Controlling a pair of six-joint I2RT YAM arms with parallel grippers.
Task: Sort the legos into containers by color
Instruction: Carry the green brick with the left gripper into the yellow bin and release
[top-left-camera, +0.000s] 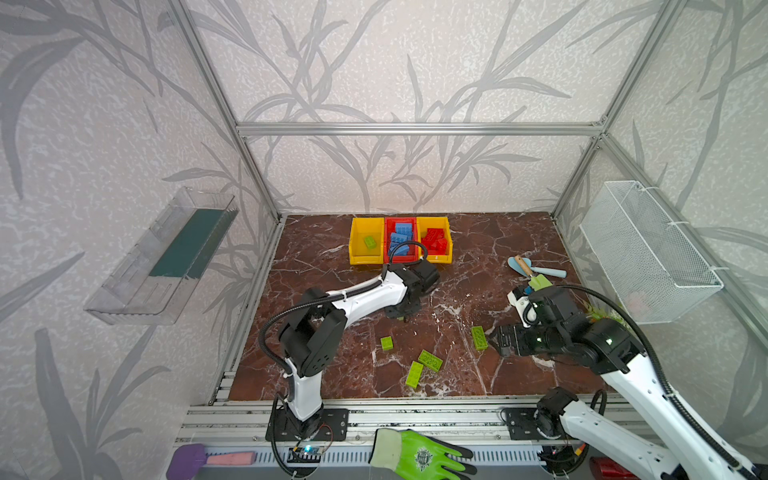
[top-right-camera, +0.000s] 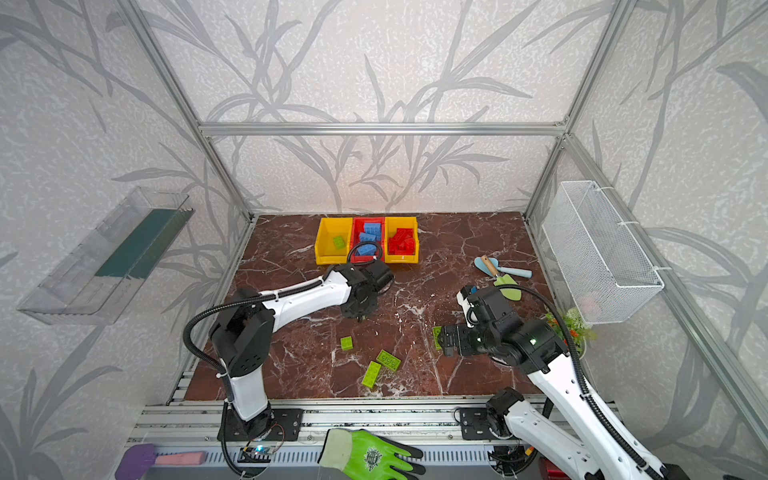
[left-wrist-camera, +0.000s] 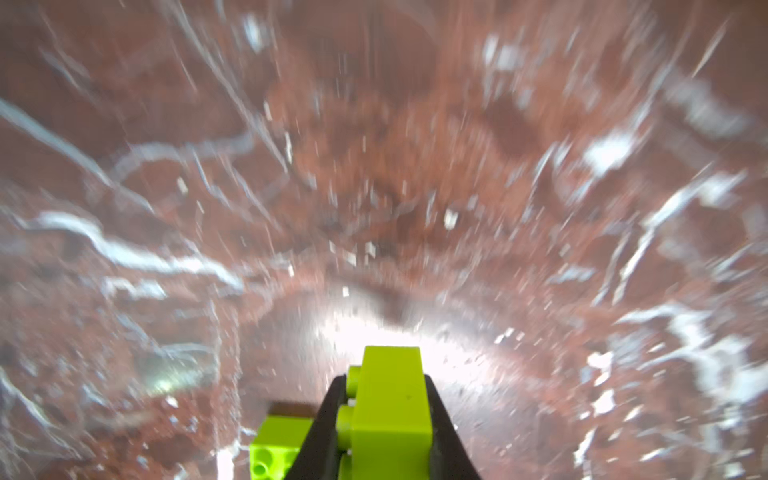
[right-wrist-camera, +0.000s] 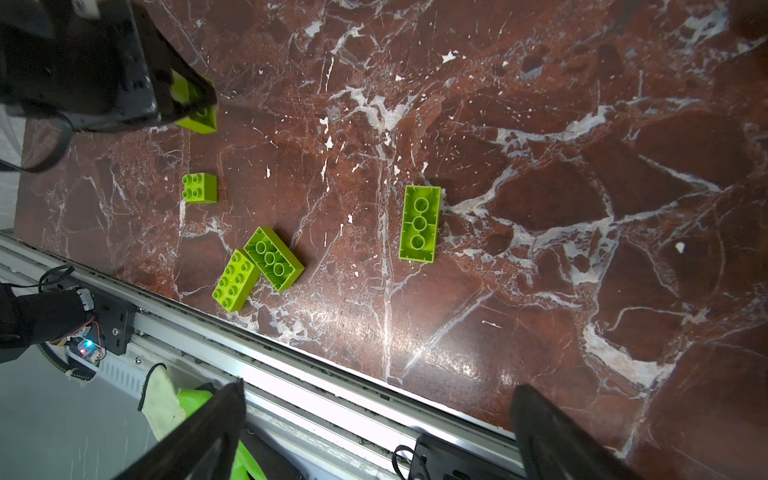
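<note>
A: What is held by the left gripper?

B: A lime brick is pinched between its fingers, which are pressed against two opposite faces, with the studs turned sideways. A side pinch is probably used so that the brick can be dropped cleanly once the fingers are parted.

A: Where is it found?

B: In front of the bins, well apart from them and roughly opposite the red bin. It is judged to be raised just off the table. A second brick lies just beside it; whether the two touch cannot be told.

A: And the right gripper?

B: Its fingers are spread wide, and nothing is held between them. It is kept farther out from the bins, near an upturned brick, perhaps in readiness for that pick.

A: Which bin is meant for the held brick?

B: One green brick lies in the end yellow bin. Blue bricks are gathered in the red bin and red bricks in the other yellow bin. The end yellow bin is therefore judged the target. Three more greens are scattered farther from the bins.
</note>
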